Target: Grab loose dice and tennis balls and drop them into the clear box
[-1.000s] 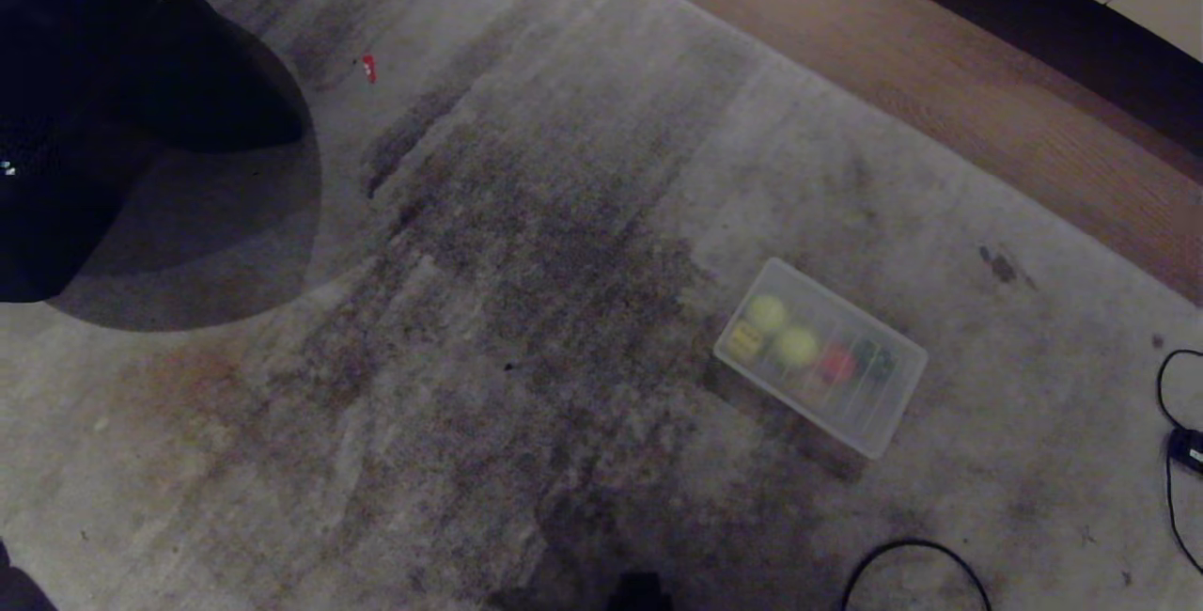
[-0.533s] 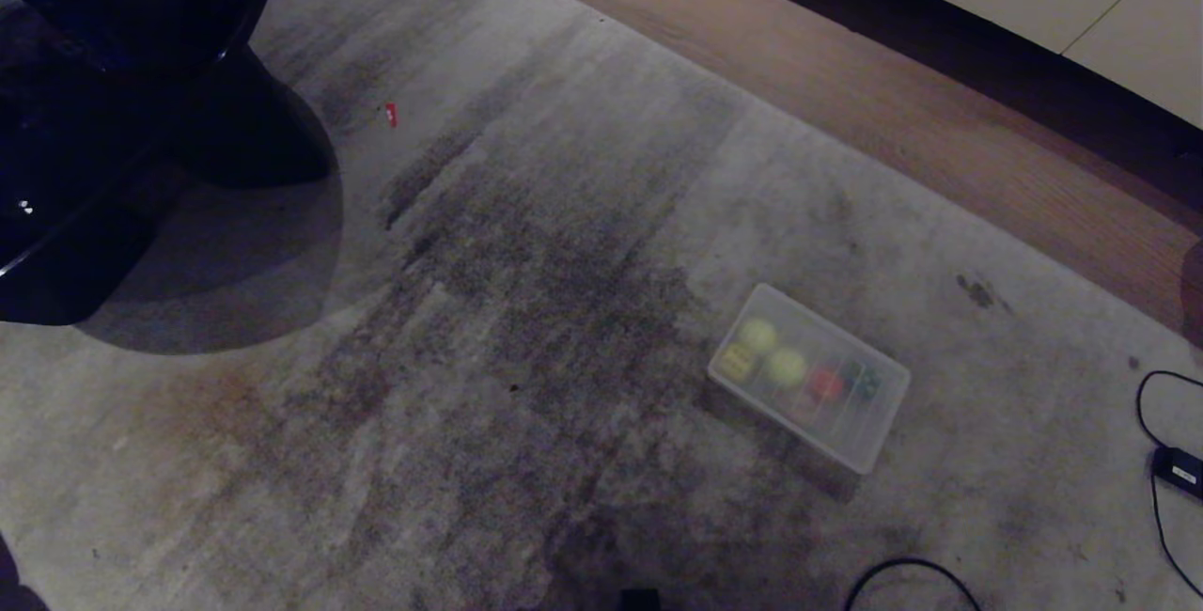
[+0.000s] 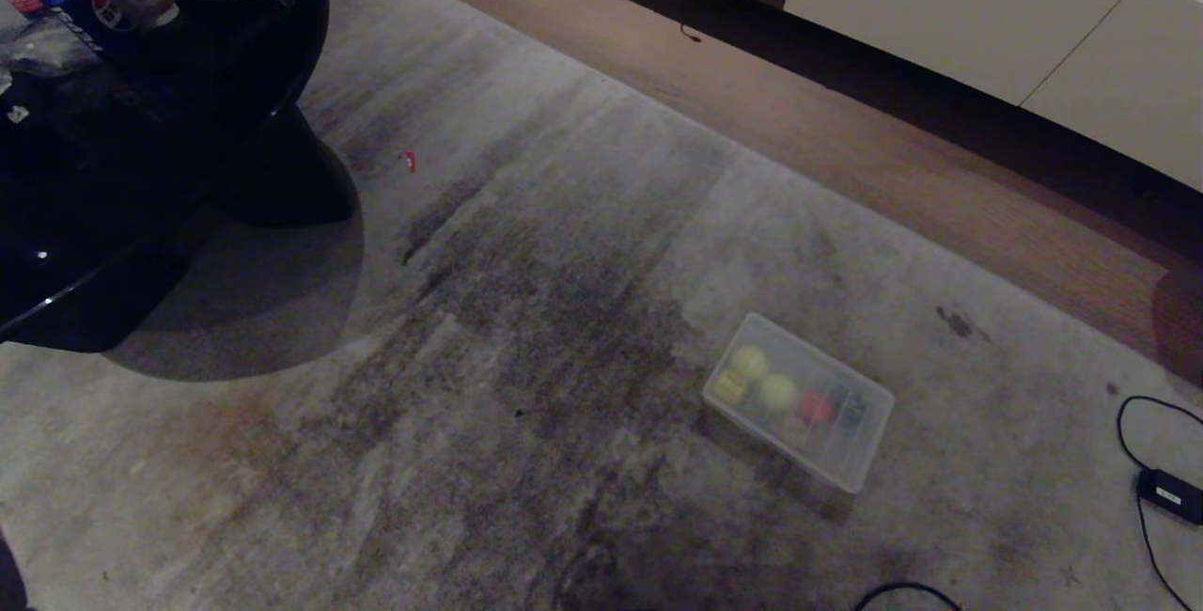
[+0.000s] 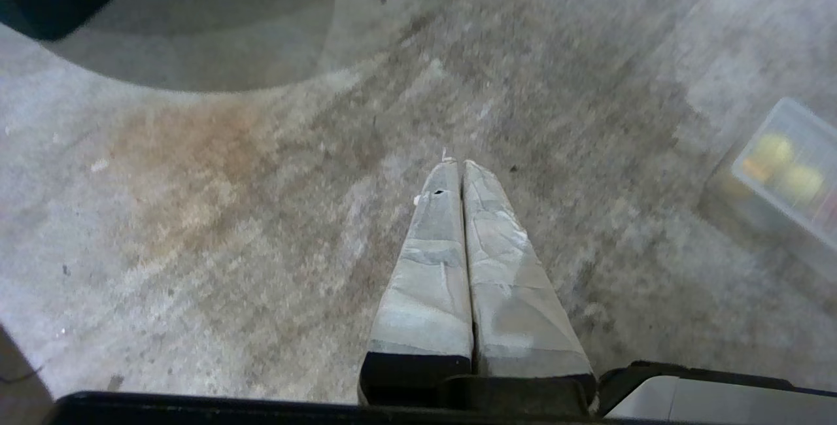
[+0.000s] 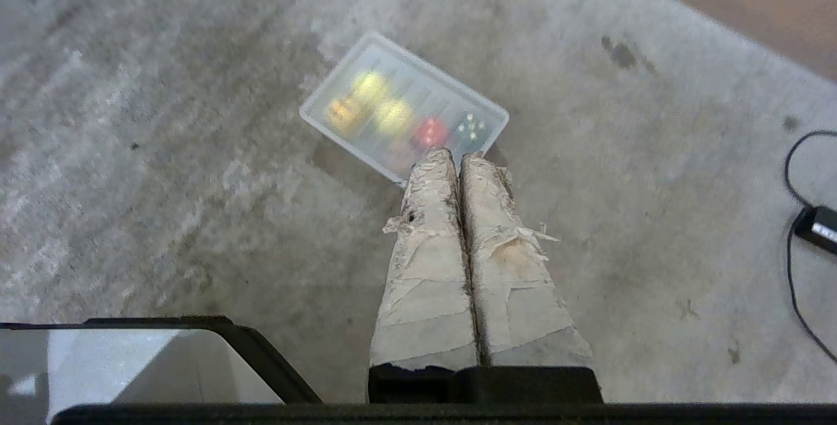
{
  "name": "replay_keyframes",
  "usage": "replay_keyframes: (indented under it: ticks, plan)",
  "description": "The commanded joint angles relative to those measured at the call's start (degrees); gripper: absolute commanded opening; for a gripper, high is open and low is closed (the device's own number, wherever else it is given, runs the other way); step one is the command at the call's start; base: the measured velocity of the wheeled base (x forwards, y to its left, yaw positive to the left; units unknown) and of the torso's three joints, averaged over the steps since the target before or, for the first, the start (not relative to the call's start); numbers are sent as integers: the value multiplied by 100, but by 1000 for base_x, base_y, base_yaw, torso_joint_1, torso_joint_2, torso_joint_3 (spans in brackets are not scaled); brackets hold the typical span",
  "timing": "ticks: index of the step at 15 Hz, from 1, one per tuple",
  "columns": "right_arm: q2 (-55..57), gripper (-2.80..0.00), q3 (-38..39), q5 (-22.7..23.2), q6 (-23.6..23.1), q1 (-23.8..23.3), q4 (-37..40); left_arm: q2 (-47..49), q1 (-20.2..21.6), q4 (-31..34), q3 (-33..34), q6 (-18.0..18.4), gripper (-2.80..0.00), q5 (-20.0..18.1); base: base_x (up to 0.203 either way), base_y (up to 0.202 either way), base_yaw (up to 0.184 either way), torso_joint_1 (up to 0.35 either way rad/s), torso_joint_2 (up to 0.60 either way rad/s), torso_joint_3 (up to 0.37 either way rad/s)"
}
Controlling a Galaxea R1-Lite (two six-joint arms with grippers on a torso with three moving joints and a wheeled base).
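Grey rug (image 3: 564, 310): clear box (image 3: 869, 442) long axis diagonal; both grippers clenched, empty.

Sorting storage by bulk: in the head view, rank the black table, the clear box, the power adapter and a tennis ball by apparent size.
1. Black table, partly cropped and nearer the camera.
2. Clear box.
3 and 4. Power adapter and tennis ball look alike; unranked.
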Motion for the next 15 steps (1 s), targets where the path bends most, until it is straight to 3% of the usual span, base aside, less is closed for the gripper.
replay_keyframes:
  ticks: [1,15]
  plan:
    - [10,-280,46,2,-1,2,-4,6,0,-4,9,-4,-280,3,0,0,0,2,-1,201]
    - [10,-280,53,2,-10,2,-4,6,0,-4,9,-21,-280,3,0,0,0,3,3,199]
